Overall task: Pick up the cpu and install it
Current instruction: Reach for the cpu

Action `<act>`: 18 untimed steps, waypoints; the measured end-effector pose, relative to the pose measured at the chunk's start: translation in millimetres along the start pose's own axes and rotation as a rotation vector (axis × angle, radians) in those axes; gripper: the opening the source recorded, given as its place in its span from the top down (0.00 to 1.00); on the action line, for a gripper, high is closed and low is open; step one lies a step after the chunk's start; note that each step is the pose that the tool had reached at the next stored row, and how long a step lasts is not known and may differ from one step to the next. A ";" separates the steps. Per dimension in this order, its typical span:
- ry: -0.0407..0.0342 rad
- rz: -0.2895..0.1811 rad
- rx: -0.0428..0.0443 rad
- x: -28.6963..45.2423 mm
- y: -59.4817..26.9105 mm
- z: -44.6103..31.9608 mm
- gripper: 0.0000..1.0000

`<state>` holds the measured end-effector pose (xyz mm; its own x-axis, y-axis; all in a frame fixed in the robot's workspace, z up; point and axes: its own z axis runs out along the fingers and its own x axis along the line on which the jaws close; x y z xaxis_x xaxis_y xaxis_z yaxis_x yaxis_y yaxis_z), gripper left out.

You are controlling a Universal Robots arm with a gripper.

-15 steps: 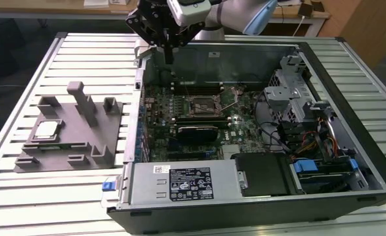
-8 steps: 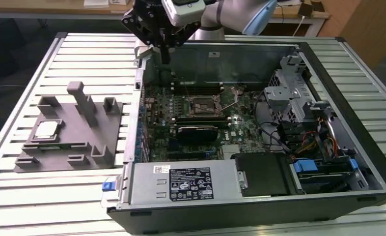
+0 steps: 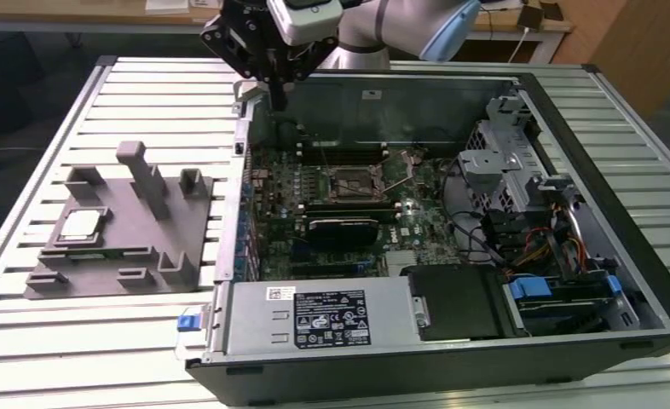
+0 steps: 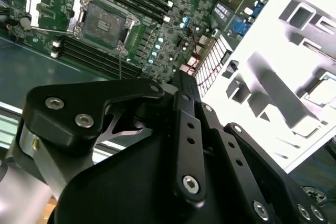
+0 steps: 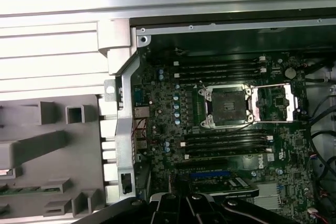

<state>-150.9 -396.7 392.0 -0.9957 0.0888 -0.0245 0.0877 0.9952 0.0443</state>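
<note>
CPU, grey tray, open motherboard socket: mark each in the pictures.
cpu (image 3: 79,225): exterior view, middle of its silvery top.
grey tray (image 3: 124,232): exterior view, bare base beside the cpu.
open socket (image 5: 227,107): first wrist view, centre of its dark recess.

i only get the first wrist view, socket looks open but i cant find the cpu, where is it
Observer: In the exterior view the cpu lies flat in a recess of the grey tray, on the exterior view's left of the computer case.
Operator: is the gripper over it
Observer: No. The gripper hangs above the far corner of the case on the tray's side, apart from the cpu.
Operator: anything on top of the chip
Observer: Nothing. Its silvery top is bare, and the tray's upright posts stand beyond it.
</note>
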 end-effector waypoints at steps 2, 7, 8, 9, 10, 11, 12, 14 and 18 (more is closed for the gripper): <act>0.0000 0.001 0.0000 2.6 -0.1 0.1 0.89; -0.0001 0.002 -0.0001 8.7 -0.1 0.6 0.89; -0.0001 0.002 0.0000 10.0 0.0 0.8 0.89; -0.0002 0.002 -0.0001 11.2 0.1 1.0 0.89; -0.0001 0.003 0.0001 12.4 0.1 1.1 0.89; -0.0001 0.003 0.0000 13.7 0.2 1.4 0.89; -0.0001 0.003 0.0000 14.9 0.3 1.6 0.89; -0.0001 0.003 0.0000 17.6 0.5 2.1 0.89; -0.0001 0.004 0.0001 24.0 0.9 3.0 0.89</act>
<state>-174.6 -393.6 388.4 -0.9954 0.0931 -0.0244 0.0919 0.9948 0.0443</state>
